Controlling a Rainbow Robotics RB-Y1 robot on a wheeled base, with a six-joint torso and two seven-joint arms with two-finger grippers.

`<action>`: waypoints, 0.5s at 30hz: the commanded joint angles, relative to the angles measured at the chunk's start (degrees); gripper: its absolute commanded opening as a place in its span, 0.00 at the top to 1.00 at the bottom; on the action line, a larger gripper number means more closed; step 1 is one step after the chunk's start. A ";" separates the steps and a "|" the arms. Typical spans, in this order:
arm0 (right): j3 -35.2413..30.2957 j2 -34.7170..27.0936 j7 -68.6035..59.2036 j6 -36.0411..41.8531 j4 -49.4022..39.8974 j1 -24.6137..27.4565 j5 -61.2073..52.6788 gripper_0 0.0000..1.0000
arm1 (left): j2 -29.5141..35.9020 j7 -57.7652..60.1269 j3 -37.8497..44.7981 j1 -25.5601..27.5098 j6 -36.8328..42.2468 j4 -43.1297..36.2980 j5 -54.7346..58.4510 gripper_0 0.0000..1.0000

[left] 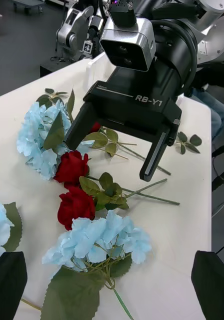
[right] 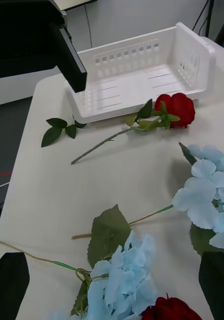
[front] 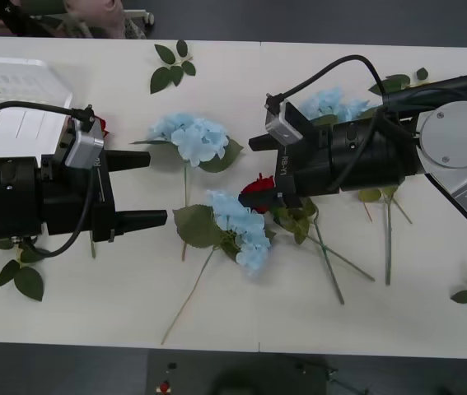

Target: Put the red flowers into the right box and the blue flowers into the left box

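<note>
My right fingers (front: 254, 170) stand spread and empty just over a red rose (front: 259, 189) on the counter (front: 93, 304), so I judge I should drop straight, pinch only the rose, and miss the blue hydrangea (front: 241, 230) alongside.

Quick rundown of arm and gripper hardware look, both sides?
Both arms are black cylinders. Each carries a silver-grey wrist camera box fed by a looping black cable. The right gripper has a boxy black body marked RB-Y1 in white, with straight black fingers. The left gripper has matching black fingers. The right arm has a silver-grey round joint cover.
</note>
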 commanded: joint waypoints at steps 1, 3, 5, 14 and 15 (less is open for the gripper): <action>-1.24 -1.90 1.81 -0.12 -1.15 -1.74 0.00 0.00 | 1.35 -0.92 -0.40 -0.52 0.21 -0.56 0.35 0.00; -1.24 -1.90 1.81 -0.12 -1.15 -1.74 0.00 0.00 | 1.35 -0.92 -0.40 -0.52 0.21 -0.56 0.35 0.00; -1.24 -1.90 1.81 -0.12 -1.15 -1.74 0.00 0.00 | 1.35 -0.92 -0.40 -0.52 0.21 -0.56 0.35 0.00; -1.24 -1.90 1.81 -0.12 -1.15 -1.74 0.00 0.00 | 1.35 -0.92 -0.40 -0.52 0.21 -0.56 0.35 0.00; -1.24 -1.90 1.81 -0.12 -1.15 -1.74 0.00 0.00 | 1.35 -0.92 -0.40 -0.52 0.21 -0.56 0.35 0.00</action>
